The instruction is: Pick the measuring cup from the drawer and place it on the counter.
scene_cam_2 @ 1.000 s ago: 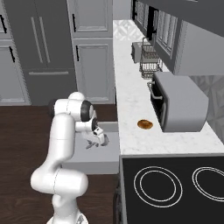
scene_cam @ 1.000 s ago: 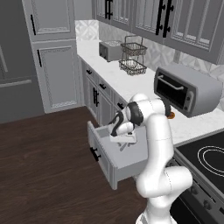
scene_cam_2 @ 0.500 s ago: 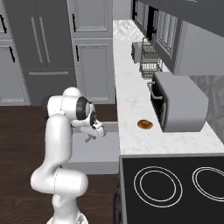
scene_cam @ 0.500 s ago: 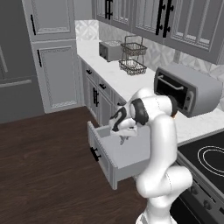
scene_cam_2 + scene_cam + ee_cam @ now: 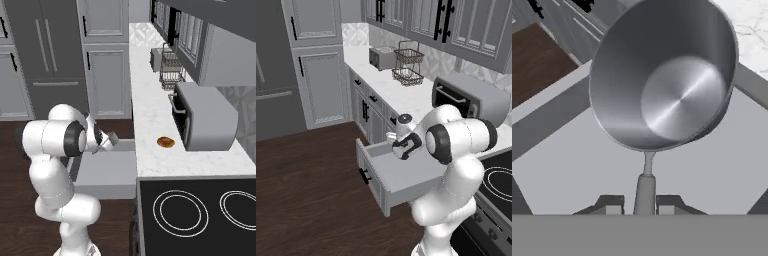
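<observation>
Tool: our tool (image 5: 645,206) is clenching the thin handle of the measuring cup (image 5: 662,75).
Cup: it is hanging just ahead of the tool, over the drawer (image 5: 572,170).
Lift: we are raising it level, clearing the drawer wall.
Surface: the surface (image 5: 752,22) is lying beyond the cup.

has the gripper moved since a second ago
Yes. The gripper, shut on the measuring cup, has risen from inside the drawer to above its rim.

doughnut (image 5: 165,142), toaster oven (image 5: 202,116), wire basket (image 5: 408,63), stovetop (image 5: 200,212)
</observation>
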